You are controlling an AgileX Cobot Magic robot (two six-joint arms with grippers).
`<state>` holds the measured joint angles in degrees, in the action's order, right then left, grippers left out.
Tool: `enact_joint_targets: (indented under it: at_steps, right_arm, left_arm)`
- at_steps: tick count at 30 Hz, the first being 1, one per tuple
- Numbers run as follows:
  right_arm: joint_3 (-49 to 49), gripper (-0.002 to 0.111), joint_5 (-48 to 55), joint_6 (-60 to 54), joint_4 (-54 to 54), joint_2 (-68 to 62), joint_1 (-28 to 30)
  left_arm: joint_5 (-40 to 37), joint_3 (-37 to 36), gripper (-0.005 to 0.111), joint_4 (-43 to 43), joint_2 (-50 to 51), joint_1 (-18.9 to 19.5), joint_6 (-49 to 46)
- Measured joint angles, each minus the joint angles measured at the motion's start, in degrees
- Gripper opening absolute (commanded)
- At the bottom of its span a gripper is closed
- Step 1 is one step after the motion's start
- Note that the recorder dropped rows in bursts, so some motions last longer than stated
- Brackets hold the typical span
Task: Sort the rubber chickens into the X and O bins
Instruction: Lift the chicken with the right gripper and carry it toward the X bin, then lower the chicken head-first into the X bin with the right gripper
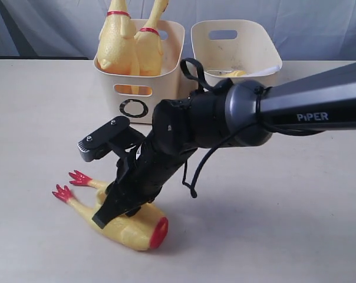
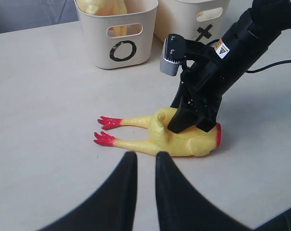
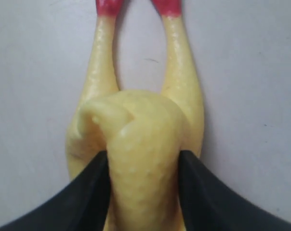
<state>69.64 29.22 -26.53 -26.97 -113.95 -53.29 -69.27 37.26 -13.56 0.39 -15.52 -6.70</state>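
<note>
A headless rubber chicken (image 1: 139, 227) lies on the table, red feet (image 1: 72, 184) pointing left. My right gripper (image 1: 122, 209) reaches down over it, and both black fingers (image 3: 90, 187) press against the sides of its yellow body (image 3: 140, 125). Two long-necked rubber chickens (image 1: 119, 47) stand in the O bin (image 1: 166, 76). A small yellow piece (image 1: 236, 73) lies in the X bin (image 2: 184, 24). My left gripper (image 2: 143, 156) hovers high up, well back from the lying chicken (image 2: 193, 142), its fingers a narrow gap apart with nothing between them.
The two cream bins stand side by side at the back of the table, the O bin (image 2: 99, 43) on the left. The right arm (image 1: 307, 109) stretches across from the right edge with a loose black cable (image 1: 193, 177) hanging under it.
</note>
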Motion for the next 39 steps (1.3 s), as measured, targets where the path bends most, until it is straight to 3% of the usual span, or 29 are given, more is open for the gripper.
enact_joint_targets:
  at_steps: [17, 32, 39]
  right_arm:
    - [2.4, -0.001, 5.0, 7.4, 4.5, 8.1, 0.1]
    - [2.4, -0.001, 5.6, 13.8, 10.5, 20.8, 6.9]
    - [2.4, -0.001, -1.3, 20.9, 16.1, 25.0, 11.1]
  left_arm:
    - [0.0, 0.0, 0.014, 0.2, 0.0, 0.0, 0.0]
    - [0.0, 0.0, 0.014, 0.3, 0.0, 0.0, 0.0]
    - [0.0, 0.0, 0.014, 0.3, 0.0, 0.0, 0.0]
